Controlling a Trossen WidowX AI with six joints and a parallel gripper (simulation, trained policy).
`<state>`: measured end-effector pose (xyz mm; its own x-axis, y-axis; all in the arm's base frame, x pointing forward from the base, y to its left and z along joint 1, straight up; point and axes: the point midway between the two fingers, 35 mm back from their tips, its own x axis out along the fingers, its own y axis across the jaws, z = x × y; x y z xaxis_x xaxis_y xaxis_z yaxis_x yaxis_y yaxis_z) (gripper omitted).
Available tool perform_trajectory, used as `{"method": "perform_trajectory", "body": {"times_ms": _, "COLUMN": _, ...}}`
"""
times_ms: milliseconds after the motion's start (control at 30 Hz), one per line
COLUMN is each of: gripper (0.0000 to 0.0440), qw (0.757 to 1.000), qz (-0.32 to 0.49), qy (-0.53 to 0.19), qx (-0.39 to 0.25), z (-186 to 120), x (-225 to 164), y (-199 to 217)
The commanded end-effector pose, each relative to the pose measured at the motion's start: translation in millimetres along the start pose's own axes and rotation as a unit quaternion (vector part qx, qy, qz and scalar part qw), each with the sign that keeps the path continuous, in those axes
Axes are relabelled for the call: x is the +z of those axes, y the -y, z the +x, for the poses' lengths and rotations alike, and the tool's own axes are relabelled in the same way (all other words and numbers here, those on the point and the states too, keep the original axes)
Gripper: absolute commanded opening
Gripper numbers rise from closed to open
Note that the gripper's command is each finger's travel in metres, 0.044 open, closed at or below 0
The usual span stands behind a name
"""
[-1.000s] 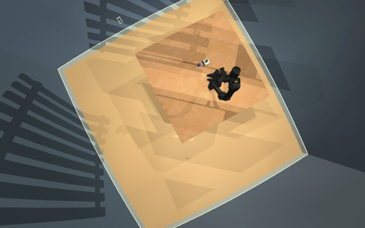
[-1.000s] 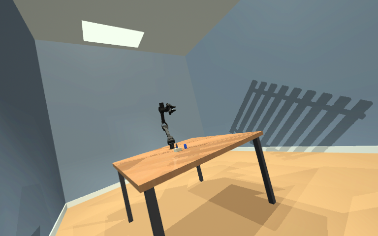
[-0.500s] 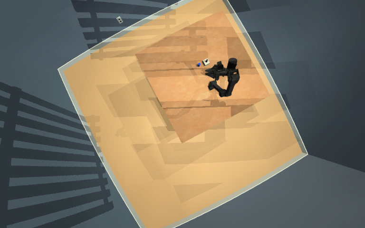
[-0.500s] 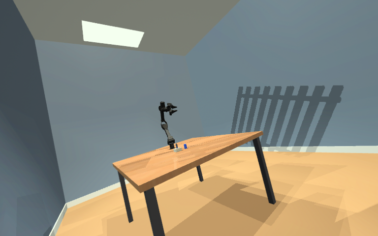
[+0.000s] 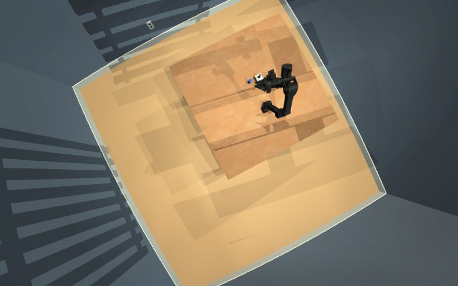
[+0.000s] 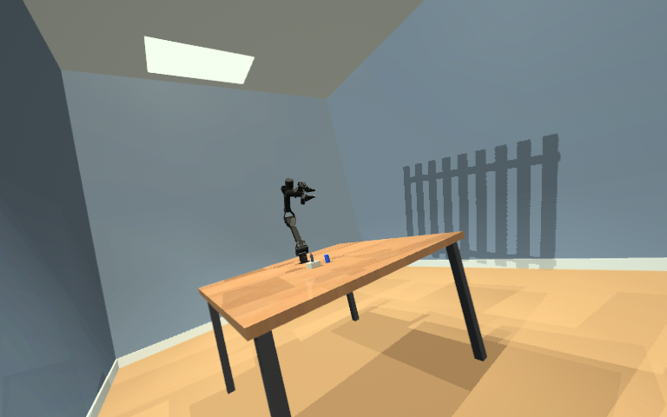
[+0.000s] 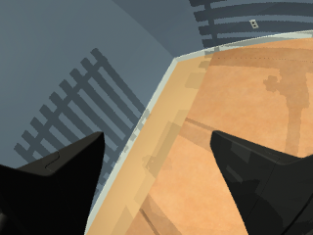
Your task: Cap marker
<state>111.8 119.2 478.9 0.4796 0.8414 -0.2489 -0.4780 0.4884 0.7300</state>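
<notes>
The pale orange floor (image 5: 236,222) (image 6: 344,368) (image 7: 132,166) is spreading out under everything, and the wooden table (image 5: 236,124) (image 6: 393,255) (image 7: 235,117) is standing on it on dark legs. In the exterior view a bright ceiling panel (image 6: 196,61) is glowing toward 11 o'clock.

The black arm (image 5: 289,98) (image 6: 293,231) is rising from the table, its foot standing near the holder in the exterior view. Its upper part is bending over so that the gripper (image 5: 257,86) (image 6: 314,193) (image 7: 159,139) is hanging high above the table top, pointing toward 9 o'clock in the top view and 3 o'clock in the exterior view. The fingers are standing wide apart and holding nothing; between them the wrist view is showing floor, wall and table.

A small wall outlet (image 5: 150,25) (image 7: 253,23) is sitting toward 11 o'clock in the top view and 1 o'clock in the wrist view.

The white holder block (image 5: 257,78) (image 6: 313,265) is resting on the table, with the marker (image 5: 259,76) (image 6: 311,258) standing upright in it, uncapped. The blue cap (image 5: 249,81) (image 6: 326,258) is standing on the table near the block, apart from it, at the block's 8 o'clock in the top view.

- So the arm (image 5: 288,98) (image 6: 293,234) has swung round a bit. Seen from the top, its upper part sits further up the frame than it did in either earlier shot.
- The gripper (image 5: 256,86) (image 6: 313,193) (image 7: 159,139) went along with it, and from above it now looks nearer the white holder block (image 5: 258,77) (image 6: 313,265).
- Exterior view has the fingertips a touch further right, tbh a pretty small shift.
- The fence-shaped shadow (image 6: 480,168) on the wall was leaning hard, then less, and now it's almost upright.
- Shadow bands over the tabletop (image 5: 236,128) (image 6: 353,255) (image 7: 235,113) turned too: sloping down to the right at first, now climbing that way.
</notes>
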Motion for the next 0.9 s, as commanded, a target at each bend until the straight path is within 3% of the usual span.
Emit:
{"method": "perform_trajectory", "body": {"times_ms": 0, "gripper": 0.0326, "qw": 1.000, "qz": -0.001, "qy": -0.007, "qx": -0.007, "z": 4, "x": 6, "y": 10}}
{"method": "perform_trajectory", "body": {"times_ms": 867, "gripper": 0.0327, "qw": 0.996, "qz": -0.003, "qy": -0.067, "qx": -0.054, "z": 38, "x": 38, "y": 83}}
